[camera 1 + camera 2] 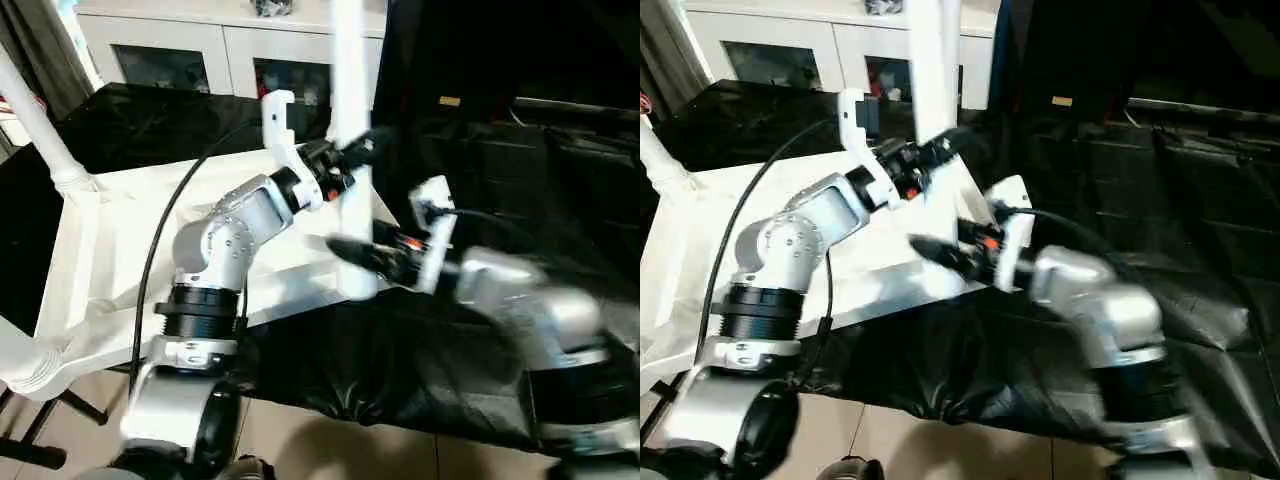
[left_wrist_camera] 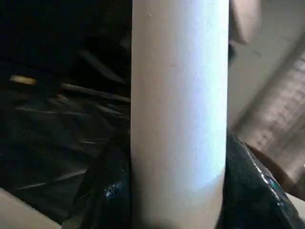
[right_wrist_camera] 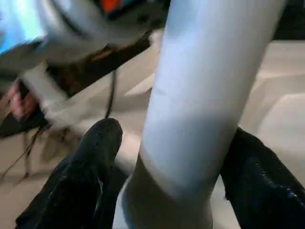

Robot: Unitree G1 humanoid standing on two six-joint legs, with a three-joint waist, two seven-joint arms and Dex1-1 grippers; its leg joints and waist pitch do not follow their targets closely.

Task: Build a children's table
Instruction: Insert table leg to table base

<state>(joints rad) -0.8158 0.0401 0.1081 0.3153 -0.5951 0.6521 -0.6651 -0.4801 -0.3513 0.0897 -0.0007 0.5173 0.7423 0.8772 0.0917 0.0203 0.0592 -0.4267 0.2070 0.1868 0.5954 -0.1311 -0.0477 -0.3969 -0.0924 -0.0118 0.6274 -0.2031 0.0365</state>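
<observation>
Left eye view: both grippers work one upright white leg [image 1: 349, 120] at the near corner of the overturned tabletop [image 1: 120, 260], which lies on the black-covered desk [image 1: 420, 370].

The left gripper [image 1: 362, 148] grasps the leg partway up, and the left wrist view has a black finger [image 2: 107, 191] pressed to each side of the tube. The right gripper [image 1: 345, 250] reaches in lower down; the right wrist view shows its fingers [image 3: 86, 176] released, with a gap on one side of the leg. Two more legs [image 1: 40, 125] already stand in the left sockets. A white cabinet [image 1: 190, 50] lies beyond the desk, and the left arm hides a short part of the tabletop's near edge.
</observation>
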